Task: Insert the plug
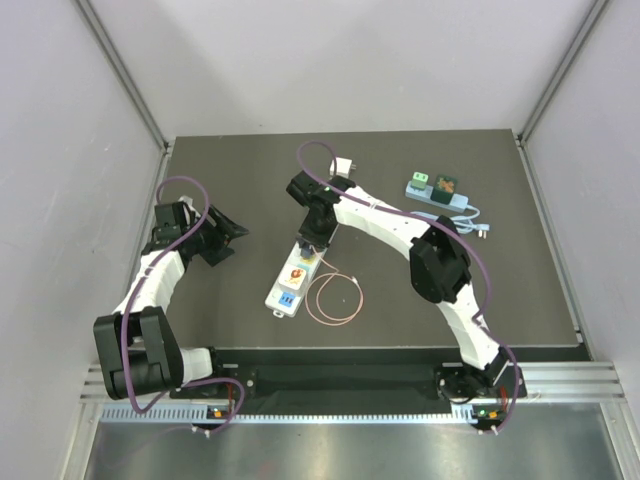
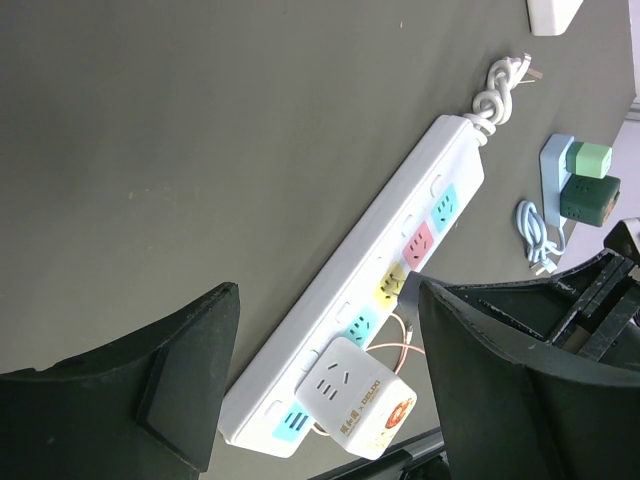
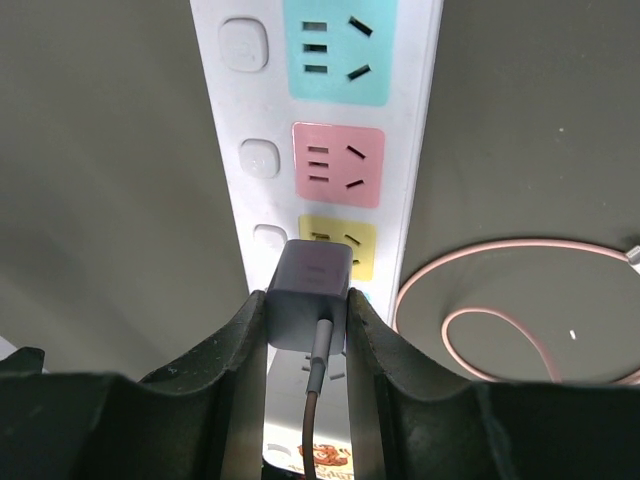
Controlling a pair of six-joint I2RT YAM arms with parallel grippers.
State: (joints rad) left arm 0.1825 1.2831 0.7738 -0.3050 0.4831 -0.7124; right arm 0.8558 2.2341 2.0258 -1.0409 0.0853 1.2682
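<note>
The white power strip (image 1: 296, 276) carries one white cube adapter (image 2: 355, 397) seated near its end. Four coloured sockets run on from the adapter in a row: green (image 2: 360, 326), yellow (image 3: 340, 243), pink (image 3: 338, 165) and teal (image 3: 340, 50). A blue panel (image 2: 294, 424) sits at the very tip. A small blue strip (image 2: 556, 172) holds two plugs side by side, one light green (image 2: 592, 159) and one dark green (image 2: 589, 199). It lies on the bench (image 1: 220, 170) well beyond and to the right of the right hand (image 3: 308, 300). That makes two strips, two green plugs, two white adapters (one at the back of the bench) and one grey plug (image 3: 312, 278). The right hand is narrowed and grips the grey plug by its sides. The plug's body projects just past the fingertips, and its dark cord runs back between the fingers (image 3: 225, 370). The plug sits directly ahead of this hand over the near edge of the yellow socket, with the pink and teal sockets farther ahead. Whether its pins have entered the socket cannot be told. A thin pink cable (image 3: 500, 310) lies in loops on the bench just to the right of this hand. The left hand (image 2: 328, 300) stands wide and holds nothing. From it, the white strip lies ahead on the bench, apart from both fingers.
</note>
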